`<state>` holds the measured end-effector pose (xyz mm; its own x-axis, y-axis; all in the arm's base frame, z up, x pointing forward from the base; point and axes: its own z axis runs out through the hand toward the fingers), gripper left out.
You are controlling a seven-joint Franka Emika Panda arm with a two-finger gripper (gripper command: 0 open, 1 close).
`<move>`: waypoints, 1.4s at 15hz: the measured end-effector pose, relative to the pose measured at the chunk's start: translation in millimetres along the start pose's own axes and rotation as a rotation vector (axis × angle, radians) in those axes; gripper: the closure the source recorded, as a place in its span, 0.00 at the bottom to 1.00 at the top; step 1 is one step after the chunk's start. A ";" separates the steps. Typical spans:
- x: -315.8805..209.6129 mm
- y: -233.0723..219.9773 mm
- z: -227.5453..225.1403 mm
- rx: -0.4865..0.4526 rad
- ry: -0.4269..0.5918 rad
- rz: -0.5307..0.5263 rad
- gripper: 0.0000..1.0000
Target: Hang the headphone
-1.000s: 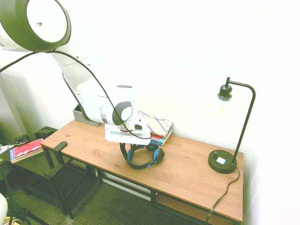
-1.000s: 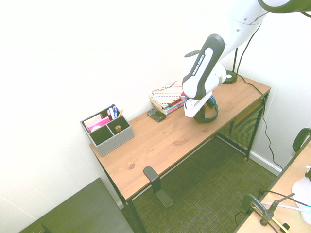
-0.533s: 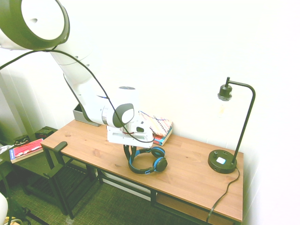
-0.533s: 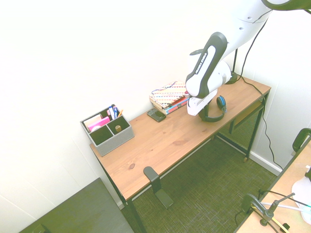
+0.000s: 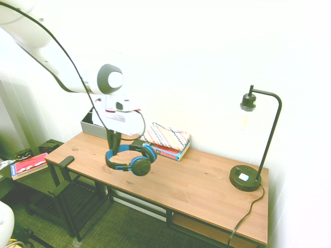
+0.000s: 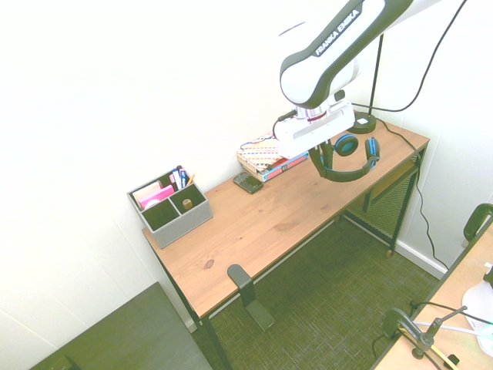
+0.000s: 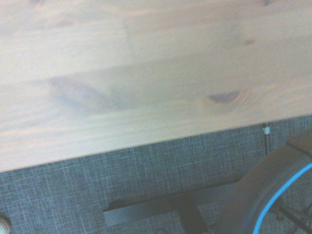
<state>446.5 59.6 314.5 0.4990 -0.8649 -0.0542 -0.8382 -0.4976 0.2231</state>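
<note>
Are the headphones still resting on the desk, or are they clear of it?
Apart. In the second exterior view the headphone hangs from the gripper with its earcups in the air, clearly above the desk; the first exterior view agrees.

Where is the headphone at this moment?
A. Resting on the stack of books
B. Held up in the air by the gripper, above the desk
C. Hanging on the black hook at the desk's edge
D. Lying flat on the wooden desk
B: the gripper is shut on the headband of the headphone, which dangles clear above the wooden desk.
</note>
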 end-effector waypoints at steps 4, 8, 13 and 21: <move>-133.5 -0.3 25.3 0.075 0.015 0.073 1.00; -234.9 -5.2 76.2 0.167 -0.012 0.087 1.00; -272.4 -29.5 154.3 0.236 -0.034 0.004 1.00; -284.0 -114.2 199.7 0.265 0.015 0.010 1.00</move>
<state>356.6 348.8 110.1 0.4916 -0.8700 -0.0385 -0.8707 -0.4903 -0.0391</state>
